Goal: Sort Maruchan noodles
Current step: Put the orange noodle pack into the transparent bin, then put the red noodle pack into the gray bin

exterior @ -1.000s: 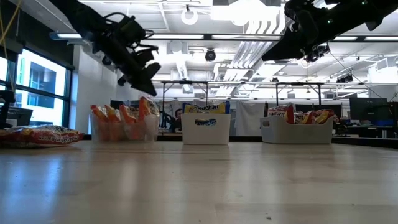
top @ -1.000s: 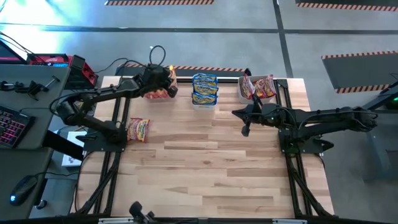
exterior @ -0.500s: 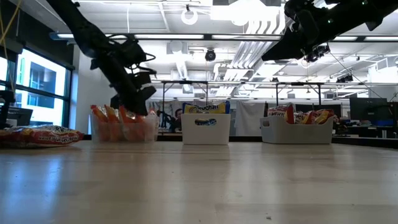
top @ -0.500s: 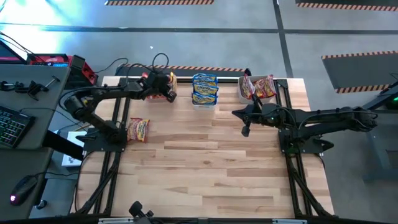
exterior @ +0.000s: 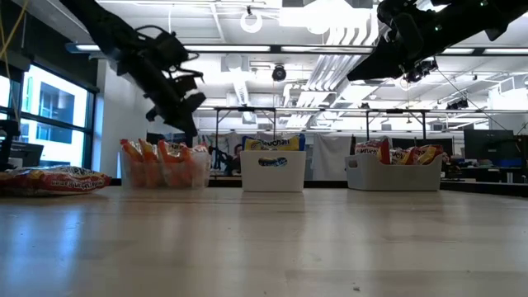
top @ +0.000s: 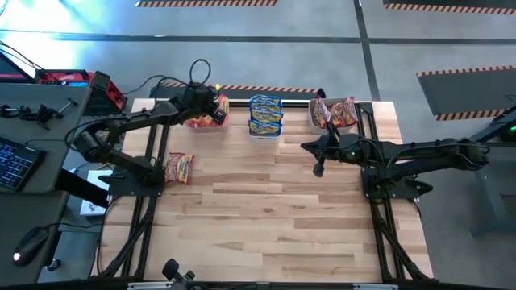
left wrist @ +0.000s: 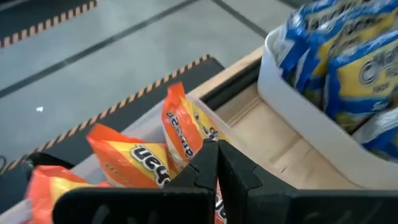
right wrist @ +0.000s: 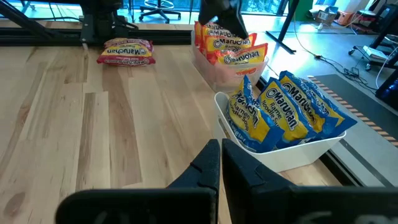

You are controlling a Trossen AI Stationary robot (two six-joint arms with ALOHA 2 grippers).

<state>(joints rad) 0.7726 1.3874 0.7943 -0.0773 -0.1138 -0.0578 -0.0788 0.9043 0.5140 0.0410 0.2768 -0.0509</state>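
Observation:
Orange packets (top: pixel 206 119) stand in the left clear bin (exterior: pixel 165 175). Blue packets (top: pixel 265 113) fill the middle white bin (exterior: pixel 272 180), and red-and-white packets (top: pixel 337 113) fill the right bin (exterior: pixel 394 178). One red-and-white packet (top: pixel 179 167) lies flat on the table near the left edge, also seen as the loose packet (right wrist: pixel 124 51). My left gripper (left wrist: pixel 217 149) is shut and empty, hovering just above the orange packets (left wrist: pixel 180 134). My right gripper (right wrist: pixel 221 146) is shut and empty, held high over the table in front of the right bin.
The three bins stand in a row along the table's far edge. Wide bare wood stretches from the bins to the near edge. A desk with a keyboard and cables (top: pixel 24 153) sits beyond the table's left side.
My left gripper dipped down to the top of the orange bin, then rose back above it. The orange packet that stood tallest in the bin now sits lower among the others. My right arm kept still.

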